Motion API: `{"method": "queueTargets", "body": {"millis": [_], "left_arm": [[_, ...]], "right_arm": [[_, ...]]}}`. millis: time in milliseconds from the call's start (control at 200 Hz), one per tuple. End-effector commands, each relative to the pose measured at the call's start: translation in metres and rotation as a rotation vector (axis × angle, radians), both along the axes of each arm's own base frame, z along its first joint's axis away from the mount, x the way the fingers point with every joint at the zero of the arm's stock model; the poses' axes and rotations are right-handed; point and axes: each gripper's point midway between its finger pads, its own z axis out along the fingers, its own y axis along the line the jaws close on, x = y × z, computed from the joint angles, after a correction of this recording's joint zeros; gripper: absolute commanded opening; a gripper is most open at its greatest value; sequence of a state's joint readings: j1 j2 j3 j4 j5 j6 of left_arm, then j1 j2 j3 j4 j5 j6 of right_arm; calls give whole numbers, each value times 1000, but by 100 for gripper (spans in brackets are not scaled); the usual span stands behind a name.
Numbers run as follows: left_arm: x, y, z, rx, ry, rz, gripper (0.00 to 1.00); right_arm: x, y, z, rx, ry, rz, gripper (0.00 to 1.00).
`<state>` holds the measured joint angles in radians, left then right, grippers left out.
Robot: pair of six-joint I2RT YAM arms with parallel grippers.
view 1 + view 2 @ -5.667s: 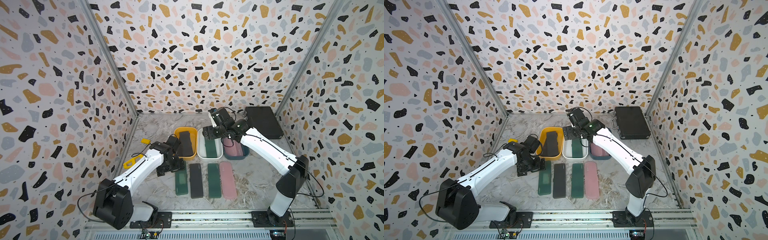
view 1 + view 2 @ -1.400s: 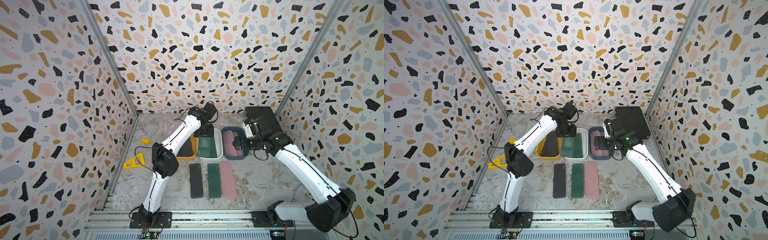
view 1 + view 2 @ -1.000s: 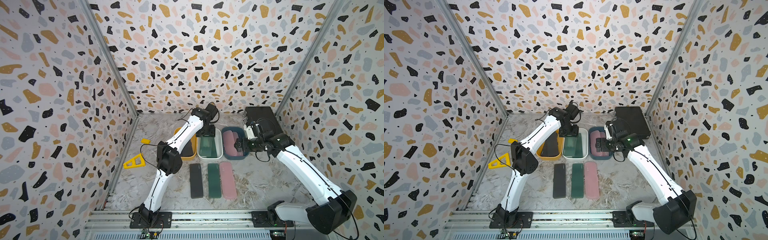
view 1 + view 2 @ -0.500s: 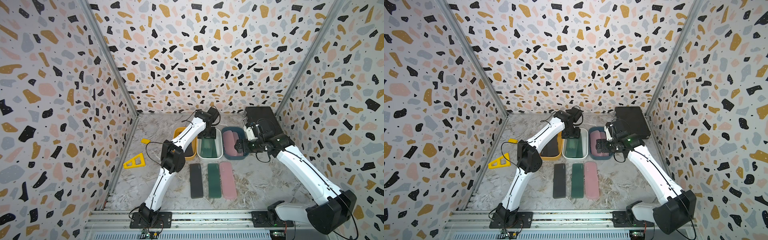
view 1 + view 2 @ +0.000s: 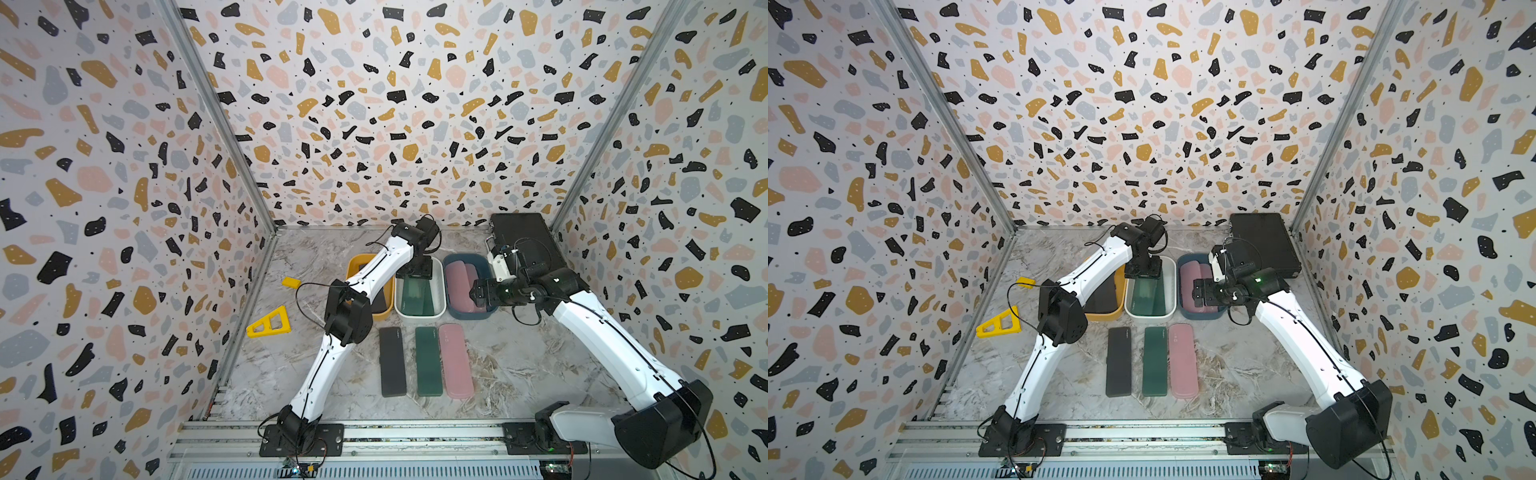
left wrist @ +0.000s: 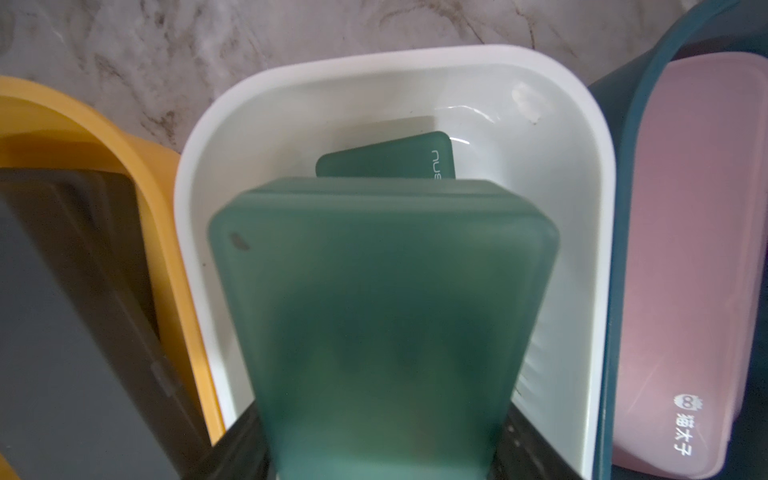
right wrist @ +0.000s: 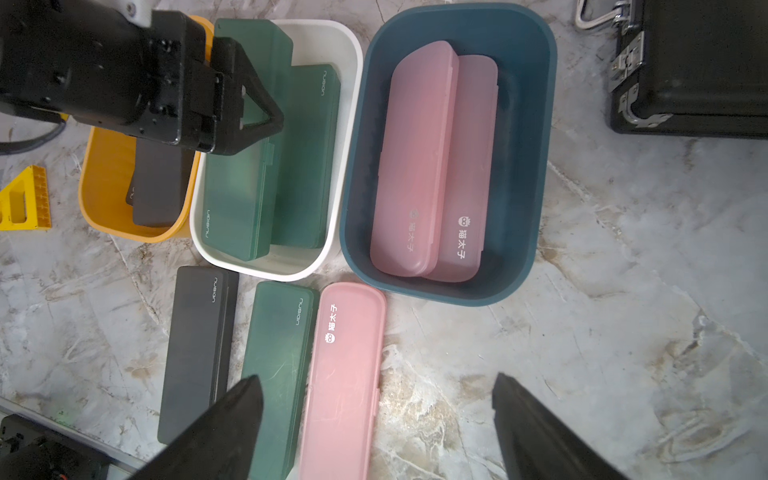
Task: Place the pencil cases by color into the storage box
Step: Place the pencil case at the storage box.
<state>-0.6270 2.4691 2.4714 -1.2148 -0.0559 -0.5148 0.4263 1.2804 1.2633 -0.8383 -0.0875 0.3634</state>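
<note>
My left gripper (image 5: 415,270) is shut on a dark green pencil case (image 6: 382,311), which slants down into the white storage box (image 7: 266,272) onto another green case (image 7: 307,166). Two pink cases (image 7: 415,166) lie in the blue box (image 7: 536,166). A black case (image 7: 158,187) lies in the yellow box (image 7: 104,178). On the table in front lie a black case (image 5: 392,361), a green case (image 5: 428,360) and a pink case (image 5: 456,360) side by side. My right gripper (image 7: 376,382) hangs open and empty at the blue box's right side.
A large black briefcase (image 5: 523,241) lies at the back right corner. A yellow triangular piece (image 5: 270,322) and a small yellow block (image 5: 291,282) sit near the left wall. My left arm crosses over the yellow box.
The leftmost green case has left the row on the table and now sits in my left gripper at the white box. Over the last second the left gripper has shifted slightly over that box; the right arm barely moved.
</note>
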Motion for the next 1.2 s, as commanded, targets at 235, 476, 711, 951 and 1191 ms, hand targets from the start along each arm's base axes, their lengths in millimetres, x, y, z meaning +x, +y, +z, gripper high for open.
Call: {"method": "queueTargets", "body": {"millis": [235,476,711,951,1191], "left_arm": [[13,5,-11,22,-14,6,67],[14,5,-15,32,-12,8,69],[14,7,-21,44,-4,9,71],[13,7,-27,49,7,11,72],[13,9,-35,65,17,10,76]], "right_arm": [[-8,-6,7,0,-16,7,91],[-9,-8,6,-5,-14,5,91],[-8,-10,7,-6,-16,4,91],[-8,-11,7,-9,-13,2,91],[-7,-11,7,-7,-13,3,91]]}}
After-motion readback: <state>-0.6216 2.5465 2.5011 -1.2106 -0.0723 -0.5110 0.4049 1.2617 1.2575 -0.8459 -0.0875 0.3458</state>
